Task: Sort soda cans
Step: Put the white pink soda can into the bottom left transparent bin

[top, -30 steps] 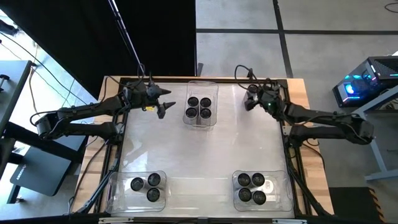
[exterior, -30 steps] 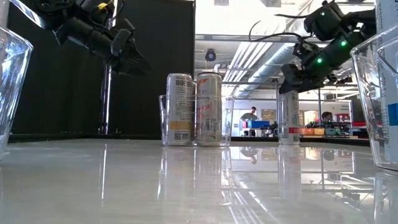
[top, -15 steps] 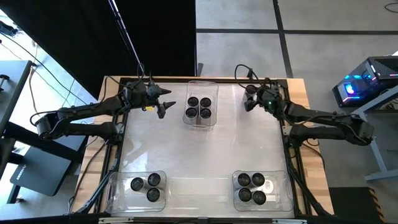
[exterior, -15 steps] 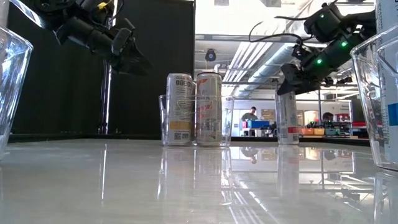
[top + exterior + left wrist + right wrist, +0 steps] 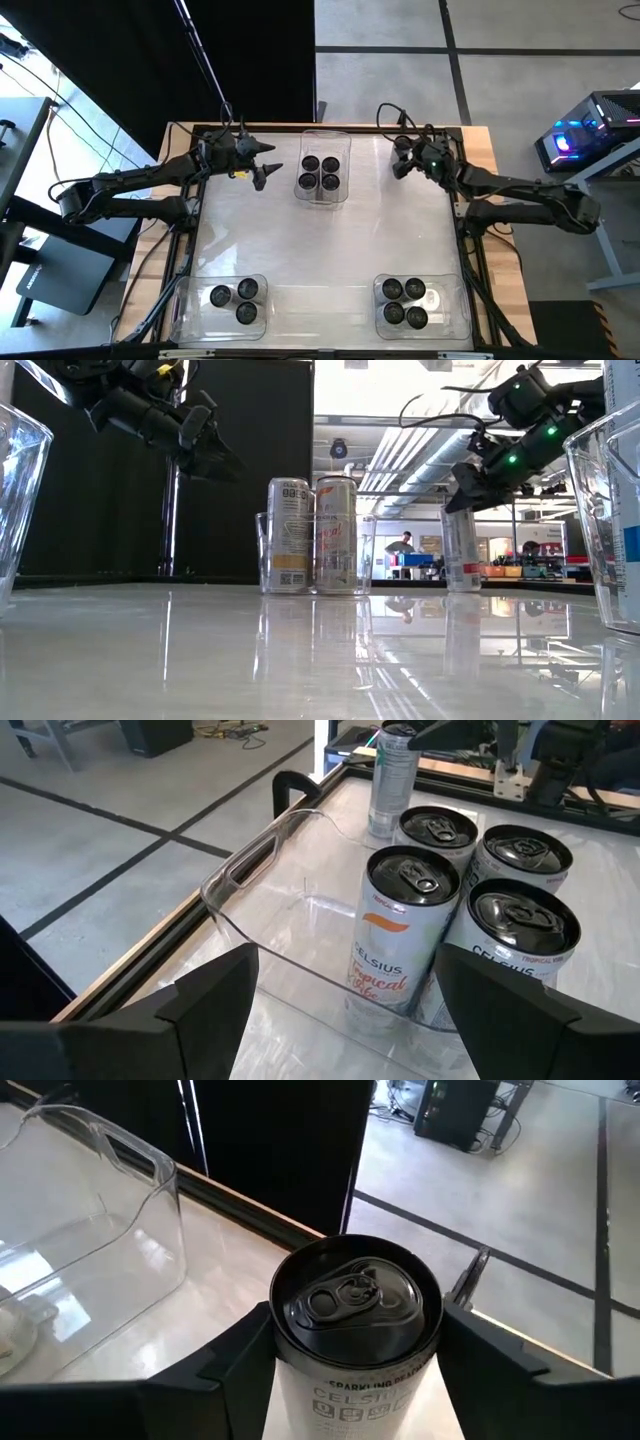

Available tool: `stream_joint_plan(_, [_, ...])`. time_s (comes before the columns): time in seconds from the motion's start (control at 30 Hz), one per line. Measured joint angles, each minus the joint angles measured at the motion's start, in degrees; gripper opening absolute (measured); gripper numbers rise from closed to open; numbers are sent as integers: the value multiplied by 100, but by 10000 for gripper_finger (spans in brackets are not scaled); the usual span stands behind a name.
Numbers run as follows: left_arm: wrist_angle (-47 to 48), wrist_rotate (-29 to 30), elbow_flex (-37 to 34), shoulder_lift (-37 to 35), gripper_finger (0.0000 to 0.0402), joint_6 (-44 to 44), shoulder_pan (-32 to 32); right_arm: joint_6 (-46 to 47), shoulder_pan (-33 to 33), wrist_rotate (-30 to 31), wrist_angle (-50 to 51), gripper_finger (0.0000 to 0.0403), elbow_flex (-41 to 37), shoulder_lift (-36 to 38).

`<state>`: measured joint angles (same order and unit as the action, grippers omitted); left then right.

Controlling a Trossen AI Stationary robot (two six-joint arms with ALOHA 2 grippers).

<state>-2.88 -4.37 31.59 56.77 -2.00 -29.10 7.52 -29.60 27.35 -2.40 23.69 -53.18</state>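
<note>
One can (image 5: 355, 1335) now tighter between right claw (image 5: 350, 1340) fingers.

Two arms, matt black, built of slim jointed segments. Left arm (image 5: 130, 185): small yellow tag near the wrist, two tapered black fingers (image 5: 262, 174). Right arm (image 5: 520, 195): green indicator lights at the wrist, thin black cables looping above it.
</note>
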Motion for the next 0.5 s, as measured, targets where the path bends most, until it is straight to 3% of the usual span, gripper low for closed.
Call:
stream_joint_plan(0.27, [-21, 1, 0, 0, 301, -13, 0, -269, 111, -73, 101, 221, 470, 311])
stream_joint_plan(0.5, [-48, 78, 0, 0, 301, -15, 0, -306, 707, -639, 142, 221, 1172, 535])
